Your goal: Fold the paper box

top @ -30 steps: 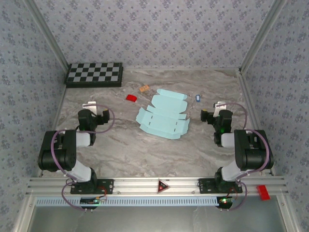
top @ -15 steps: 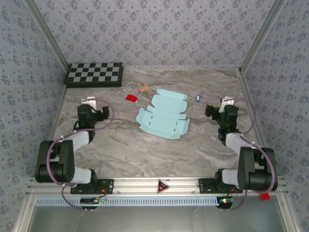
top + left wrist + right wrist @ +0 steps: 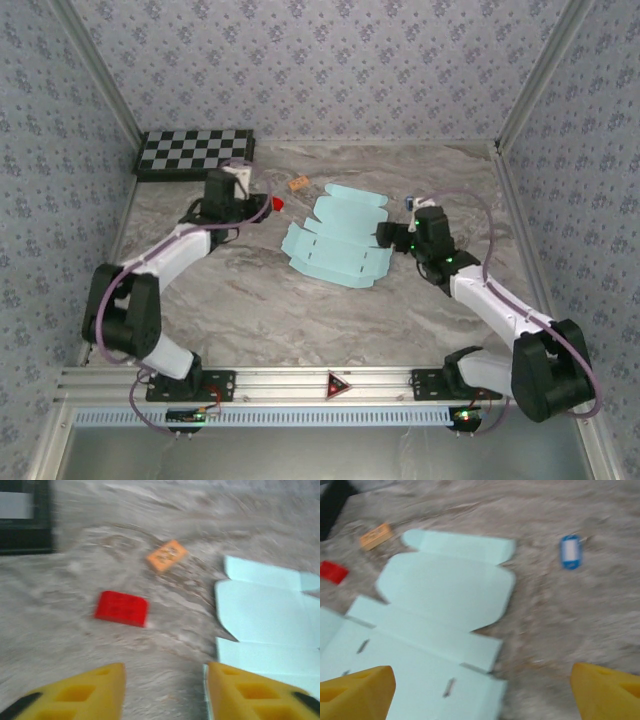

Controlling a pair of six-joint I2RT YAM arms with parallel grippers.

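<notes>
The paper box (image 3: pixel 338 240) lies flat and unfolded in the middle of the table, a pale aqua die-cut sheet with flaps. My left gripper (image 3: pixel 252 203) hovers left of it, close to a small red block (image 3: pixel 276 204). In the left wrist view its yellow fingers (image 3: pixel 75 692) stand partly apart over bare table, and the left gripper (image 3: pixel 165 690) holds nothing; the paper box (image 3: pixel 265 615) lies just right of it. My right gripper (image 3: pixel 385 237) is at the sheet's right edge. It is wide open (image 3: pixel 480 695) above the paper box (image 3: pixel 440 595), whose edge runs between its fingers.
A black-and-white checkerboard (image 3: pixel 195 152) sits at the back left. An orange tag (image 3: pixel 298 184) lies behind the red block (image 3: pixel 121 608), and a small blue tag (image 3: pixel 409 203) lies right of the sheet. Patterned walls close in three sides.
Both arms have swung in from the table's sides toward the sheet. The left gripper now sits by the red block with its jaws narrower; the right has reached the sheet's right edge.
</notes>
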